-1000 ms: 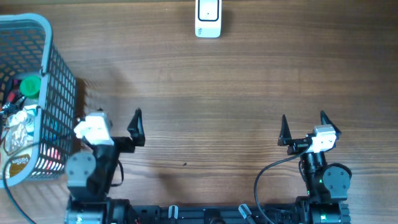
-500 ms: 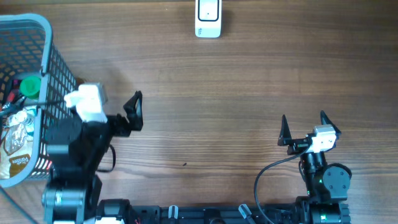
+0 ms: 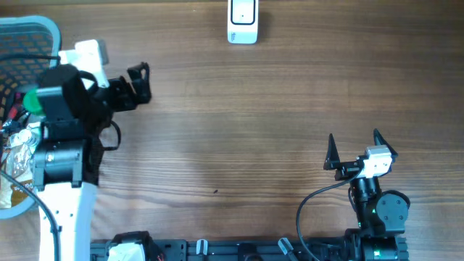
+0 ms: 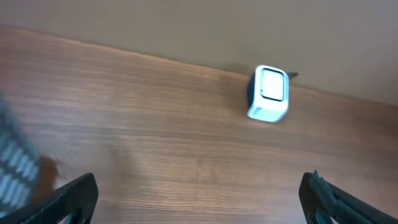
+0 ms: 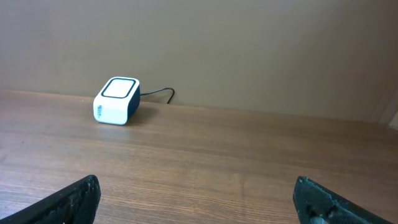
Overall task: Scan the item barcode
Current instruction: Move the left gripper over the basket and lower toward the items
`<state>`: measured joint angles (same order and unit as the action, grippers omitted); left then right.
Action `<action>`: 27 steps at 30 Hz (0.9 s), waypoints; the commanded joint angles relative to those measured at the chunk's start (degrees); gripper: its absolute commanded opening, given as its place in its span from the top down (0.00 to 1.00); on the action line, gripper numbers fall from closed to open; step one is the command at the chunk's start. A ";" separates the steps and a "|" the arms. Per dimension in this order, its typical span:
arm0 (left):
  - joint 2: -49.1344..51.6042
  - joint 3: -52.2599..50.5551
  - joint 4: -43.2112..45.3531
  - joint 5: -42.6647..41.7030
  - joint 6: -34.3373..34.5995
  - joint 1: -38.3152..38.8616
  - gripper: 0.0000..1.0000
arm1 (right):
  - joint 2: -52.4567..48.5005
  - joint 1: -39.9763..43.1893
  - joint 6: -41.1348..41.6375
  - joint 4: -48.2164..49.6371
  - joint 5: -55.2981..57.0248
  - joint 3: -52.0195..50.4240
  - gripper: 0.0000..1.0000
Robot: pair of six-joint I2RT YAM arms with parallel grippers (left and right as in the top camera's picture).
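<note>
One white scanner well apart, ahead-right of left end effector.

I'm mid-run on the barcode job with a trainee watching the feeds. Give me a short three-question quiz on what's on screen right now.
1. True or false: the left gripper and the right gripper are both open and empty.
2. Where does the scanner stand? A) near the far edge of the table; B) beside the right arm's base; C) between the left arm's fingers.
3. Fill in: the items waiting to be scanned lie in the ___ on the robot's left.

Key: 1 true; 2 A; 3 basket.
</note>
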<state>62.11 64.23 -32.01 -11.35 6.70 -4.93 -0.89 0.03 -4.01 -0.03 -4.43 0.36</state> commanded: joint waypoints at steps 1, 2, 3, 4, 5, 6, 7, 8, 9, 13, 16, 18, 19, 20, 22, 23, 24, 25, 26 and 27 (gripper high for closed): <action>0.15 1.42 -0.17 -0.63 0.15 -4.55 0.00 | 0.46 -0.07 -0.46 0.15 0.55 -0.07 0.00; 0.15 1.44 -0.22 -0.63 0.15 -5.53 0.00 | 0.46 -0.07 -0.46 0.15 0.55 -0.07 0.00; 0.15 1.46 -0.15 -0.85 0.15 -6.67 0.00 | 0.46 -0.09 -0.44 0.15 0.55 -0.07 0.00; 0.15 1.62 -0.09 -0.87 0.15 -7.52 0.00 | 0.46 -0.09 -0.44 0.15 0.55 -0.07 0.00; 0.15 2.08 -0.11 -0.87 0.15 -8.48 0.00 | 0.46 -0.07 -0.46 0.15 0.55 -0.07 0.00; 0.15 2.62 -0.13 -0.87 0.13 -9.14 0.00 | 0.46 -0.09 -0.46 0.15 0.55 -0.07 0.00; 0.15 2.97 -0.11 -0.87 0.13 -9.44 0.00 | 0.46 -0.09 -0.44 0.15 0.55 -0.07 0.00; 0.20 3.80 -0.11 -0.85 0.09 -9.86 0.00 | 0.46 -0.09 -0.44 0.15 0.55 -0.07 0.00; 0.31 4.50 -0.15 -0.83 0.09 -10.14 0.00 | 0.46 -0.09 -0.46 0.15 0.55 -0.07 0.00; 2.99 11.80 -3.17 -0.81 0.13 -12.28 0.00 | 0.46 -0.09 -0.46 0.15 0.55 -0.07 0.00; 7.61 19.89 -8.24 -0.79 0.42 -14.16 0.00 | 0.46 -0.07 -0.46 0.15 0.55 -0.07 0.00; 12.70 27.34 -13.73 -0.83 3.43 -16.55 0.00 | 0.46 -0.07 -0.44 0.15 0.55 -0.07 0.00; 15.30 30.91 -16.37 -0.81 5.86 -18.12 0.00 | 0.46 -0.07 -0.46 0.15 0.55 -0.07 0.00; 16.87 32.94 -17.88 -0.83 7.74 -19.23 0.00 | 0.46 -0.09 -0.44 0.15 0.55 -0.07 0.00; 19.10 35.21 -19.52 -0.83 11.69 -21.51 0.00 | 0.46 -0.09 -0.44 0.15 0.55 -0.07 0.00; 19.39 35.23 -19.58 -0.83 12.83 -22.25 0.00 | 0.46 -0.09 -0.46 0.15 0.55 -0.07 0.00; 19.76 35.21 -19.98 -0.83 13.55 -23.06 0.00 | 0.46 -0.09 -0.46 0.15 0.55 -0.07 0.00; 20.00 35.21 -20.35 -0.74 13.51 -23.45 0.00 | 0.46 -0.09 -0.44 0.13 0.55 -0.07 0.00; 20.24 35.21 -20.90 -0.28 13.49 -23.96 0.00 | 0.46 -0.09 -0.44 0.15 0.55 -0.07 0.00; 20.52 35.21 -21.51 1.25 13.31 -24.28 0.00 | 0.46 -0.07 -0.46 0.15 0.55 -0.07 0.00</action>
<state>82.19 97.91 -52.58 -11.86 17.30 -27.99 -0.89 0.03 -4.01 -0.03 -4.43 0.36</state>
